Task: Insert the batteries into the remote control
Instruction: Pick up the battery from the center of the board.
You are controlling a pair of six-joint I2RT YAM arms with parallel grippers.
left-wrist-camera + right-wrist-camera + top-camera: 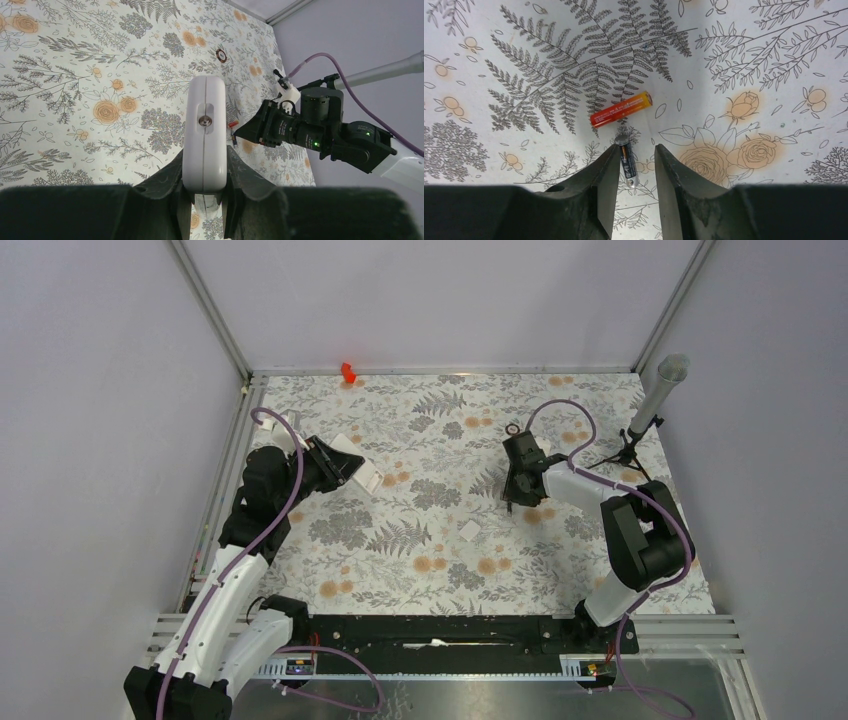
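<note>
My left gripper [205,153] is shut on the remote control [204,135], a slim white case seen edge-on between its fingers and held above the table at the left [362,472]. My right gripper [637,146] is open just above the cloth. A dark battery [627,160] lies on the cloth between the jaws, close against the left finger [606,170], with a clear gap to the right finger. A second battery [621,109], red and orange, lies on the cloth just beyond the fingertips. In the top view the right gripper [511,497] is right of centre.
A small white flat piece [469,530] lies mid-table. A small dark ring [513,428] sits behind the right gripper. A bright red plastic piece [347,371] rests at the back edge. A grey cylinder on a small tripod [655,400] stands at the back right.
</note>
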